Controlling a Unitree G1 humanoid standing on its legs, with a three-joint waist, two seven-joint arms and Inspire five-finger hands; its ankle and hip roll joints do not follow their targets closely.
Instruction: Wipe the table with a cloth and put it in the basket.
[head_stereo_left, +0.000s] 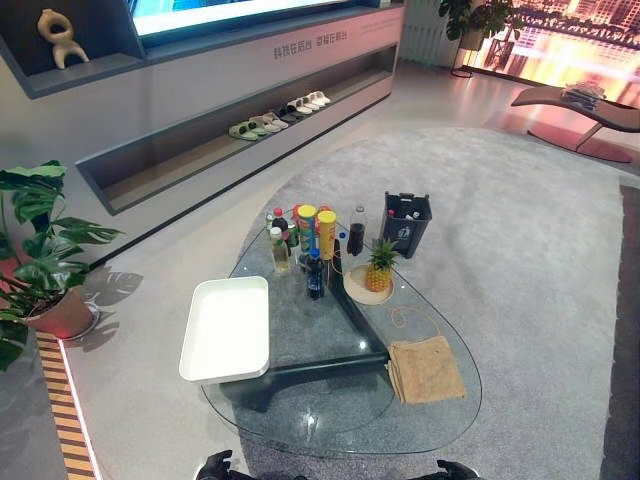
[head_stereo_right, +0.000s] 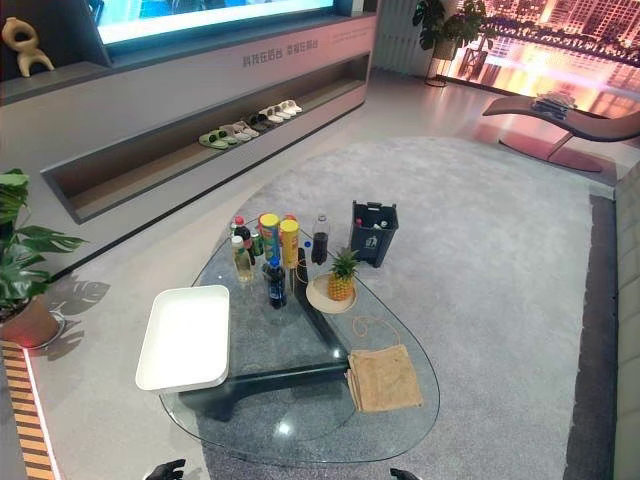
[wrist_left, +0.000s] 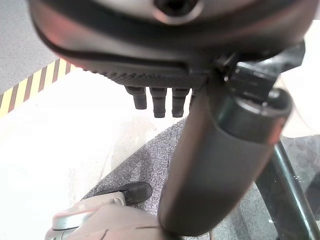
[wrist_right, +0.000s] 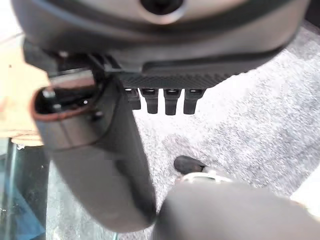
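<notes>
Burlap-brown and folded square, the coarse woven cloth (head_stereo_left: 426, 369) lies flat on the kidney-shaped glass coffee table (head_stereo_left: 300, 420), near its right edge and nearest our right arm. Nothing has touched it yet. Our left hand (wrist_left: 165, 100) hangs low by the table's near edge with fingers straight and relaxed, holding nothing; our right hand (wrist_right: 165, 100) does the same on the other side.

We judge the first move to be a reach with the right hand onto the cloth. We should press it flat with the fingers before sweeping, since glass is slick and the weave may slide or bunch. We should keep the strokes in the bare near half, well clear of the cluster of bottles and tall cans (head_stereo_left: 305, 240) and the pineapple on its round wooden board (head_stereo_left: 378, 268).

For the drop we see a white rectangular tray (head_stereo_left: 226, 328) at the left edge, and a dark bin (head_stereo_left: 406, 222) on the floor beyond the table; which is meant as the basket we cannot tell.

Pale grey carpet (head_stereo_left: 520, 250) runs under the table. A long wall shelf holds slippers (head_stereo_left: 280, 116), and a leafy potted plant (head_stereo_left: 35, 250) stands to the left.
</notes>
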